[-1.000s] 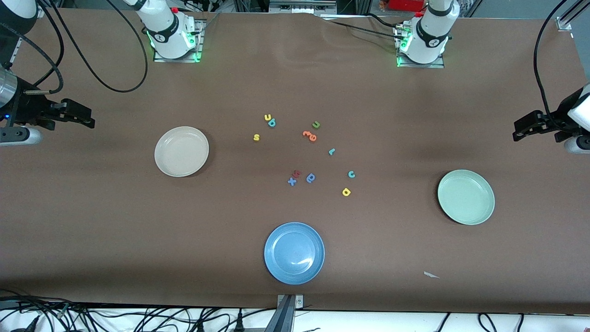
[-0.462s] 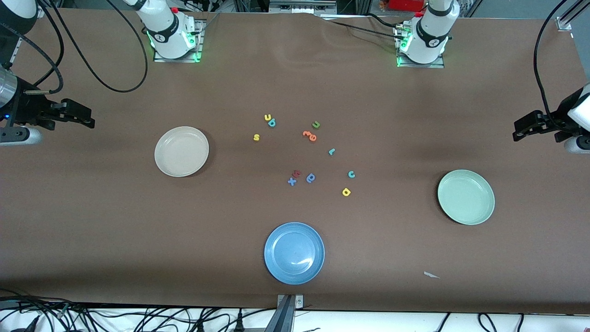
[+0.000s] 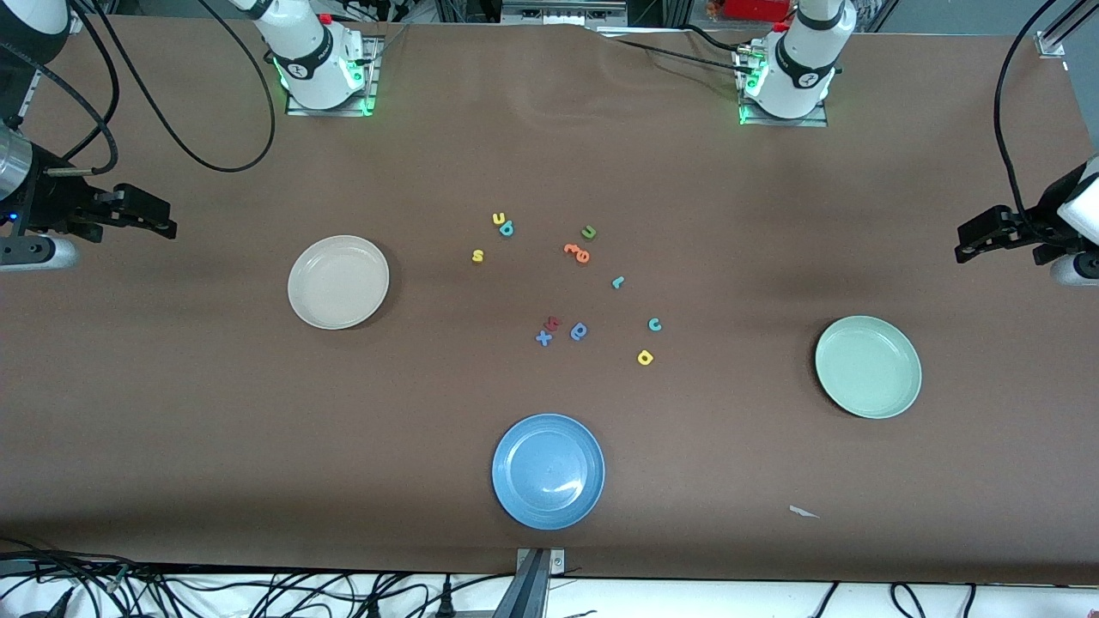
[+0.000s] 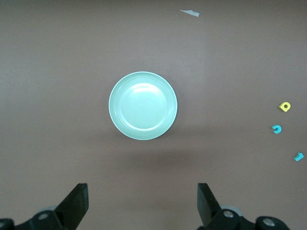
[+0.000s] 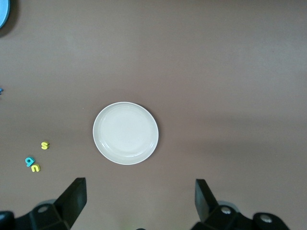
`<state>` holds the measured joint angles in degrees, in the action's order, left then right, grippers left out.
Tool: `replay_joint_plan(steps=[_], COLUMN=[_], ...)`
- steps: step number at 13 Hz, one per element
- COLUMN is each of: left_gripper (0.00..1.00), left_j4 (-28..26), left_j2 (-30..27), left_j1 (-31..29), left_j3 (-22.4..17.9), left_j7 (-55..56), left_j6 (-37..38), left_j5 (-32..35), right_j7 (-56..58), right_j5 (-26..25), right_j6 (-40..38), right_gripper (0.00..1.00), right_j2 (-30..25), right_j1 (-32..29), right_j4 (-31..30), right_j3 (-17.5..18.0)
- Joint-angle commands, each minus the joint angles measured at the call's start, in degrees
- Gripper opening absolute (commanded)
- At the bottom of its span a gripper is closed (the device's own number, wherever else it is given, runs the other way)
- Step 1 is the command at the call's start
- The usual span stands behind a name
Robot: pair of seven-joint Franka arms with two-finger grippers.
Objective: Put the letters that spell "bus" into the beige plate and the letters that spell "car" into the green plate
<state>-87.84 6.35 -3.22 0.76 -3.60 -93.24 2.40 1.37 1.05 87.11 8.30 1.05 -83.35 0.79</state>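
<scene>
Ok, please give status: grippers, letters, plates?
Left gripper open, right gripper open, both waiting at table ends. All letters on table; yellow s nearest beige plate. Green plate holds nothing. Nothing blocking.

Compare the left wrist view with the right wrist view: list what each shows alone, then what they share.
Only the left wrist view: the green plate, the yellow "a", teal "c", teal "r", a white scrap and the open left gripper.
Only the right wrist view: the beige plate, the yellow "s", teal "b", yellow "u", the blue plate's edge and the open right gripper.
Both: the brown table, each plate empty.
</scene>
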Motion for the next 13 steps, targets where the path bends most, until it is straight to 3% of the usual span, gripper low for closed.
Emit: replay_joint_plan(steps=[1,13], left_gripper=[1.0,1.0], left_j4=[0.7,0.7], left_j2=[-0.4,-0.4], left_j1=[-0.5,-0.5], left_j3=[0.2,0.2], left_j7=[-1.3,-1.3], left_j6=[1.1,1.1], left_j5=[-1.1,-1.1], right_j7=[-0.8,-0.8], right_j5=[-0.8,-0.6], right_j6=[0.2,0.1], right_gripper=[1.0,1.0], right_j2=[-1.3,-1.1], right_j1=[0.2,0.0], right_j4=[-1.1,-1.0], right_j3=[0.0,-0.3])
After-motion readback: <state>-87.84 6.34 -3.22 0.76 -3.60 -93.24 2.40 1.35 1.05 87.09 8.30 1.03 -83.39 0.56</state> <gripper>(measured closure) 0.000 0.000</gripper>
